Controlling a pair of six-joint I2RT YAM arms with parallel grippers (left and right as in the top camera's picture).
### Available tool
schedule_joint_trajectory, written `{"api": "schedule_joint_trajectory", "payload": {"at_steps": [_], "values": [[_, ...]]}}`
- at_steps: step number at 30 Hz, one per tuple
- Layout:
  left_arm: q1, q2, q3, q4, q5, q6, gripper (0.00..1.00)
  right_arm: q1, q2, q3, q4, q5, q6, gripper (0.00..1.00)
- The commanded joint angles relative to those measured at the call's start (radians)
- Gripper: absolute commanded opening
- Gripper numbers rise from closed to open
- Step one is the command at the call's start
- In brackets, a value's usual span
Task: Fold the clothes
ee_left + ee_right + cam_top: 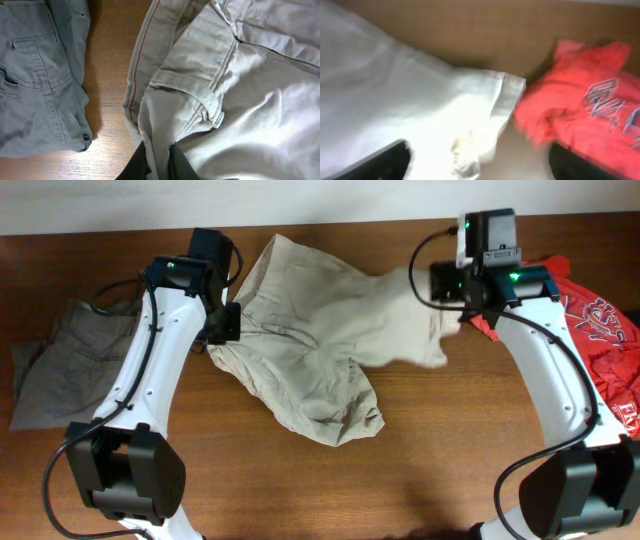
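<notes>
Across the middle of the overhead frame the shorts [310, 350] lie crumpled, with their long axis running from left to right between my two arms. My left gripper [157, 161] pinches their left edge near a belt loop. My right gripper [480, 160] is spread wide over the leg hem at their right end.

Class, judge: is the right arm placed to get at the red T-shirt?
Probably yes: its open fingers hover at the beige shorts hem, and the red T-shirt lies right beside them, nothing between.

You have pale beige shorts [310, 330] mid-frame; grey-olive shorts [70, 360] at left; red T-shirt [605, 330], white lettering, at right; brown wood-grain table [440, 450].
</notes>
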Motion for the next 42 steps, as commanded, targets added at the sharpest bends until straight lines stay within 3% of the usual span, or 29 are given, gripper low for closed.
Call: {"api": "schedule_joint_trajectory", "payload": {"at_steps": [1, 7, 12, 16, 20, 28, 30, 33, 36, 38, 42], "values": [[0.001, 0.0, 0.003, -0.001, -0.019, -0.009, 0.08, -0.008, 0.005, 0.0, -0.135, -0.173, 0.066, 0.98], [0.001, 0.0, 0.003, 0.014, -0.018, -0.009, 0.22, 0.009, 0.005, -0.036, -0.396, -0.424, 0.065, 0.96], [0.001, 0.0, 0.003, 0.026, -0.018, -0.009, 0.29, 0.097, 0.005, -0.168, -0.433, -0.477, 0.09, 0.94], [0.001, 0.0, 0.003, 0.026, -0.018, -0.009, 0.31, 0.182, 0.005, -0.29, -0.358, -0.54, 0.119, 0.91], [0.001, 0.0, 0.003, 0.025, -0.018, -0.009, 0.31, 0.251, 0.005, -0.412, -0.188, -0.539, 0.251, 0.91], [0.001, 0.0, 0.003, 0.017, -0.017, -0.009, 0.31, 0.268, 0.006, -0.611, 0.089, -0.541, 0.422, 0.82], [0.001, 0.0, 0.003, 0.019, -0.017, -0.009, 0.31, 0.27, 0.006, -0.629, 0.122, -0.556, 0.422, 0.7], [0.001, 0.0, 0.003, 0.019, -0.017, -0.009, 0.32, 0.27, 0.005, -0.631, 0.141, -0.57, 0.42, 0.33], [0.001, 0.0, 0.003, 0.018, -0.018, -0.009, 0.31, 0.264, -0.01, -0.62, 0.129, -0.579, 0.383, 0.08], [0.001, 0.0, 0.003, 0.018, -0.018, -0.009, 0.31, 0.247, -0.035, -0.593, 0.069, -0.551, 0.356, 0.04], [0.001, 0.0, 0.003, 0.018, -0.018, -0.009, 0.31, 0.171, -0.132, -0.439, -0.222, -0.255, 0.342, 0.04]]}}
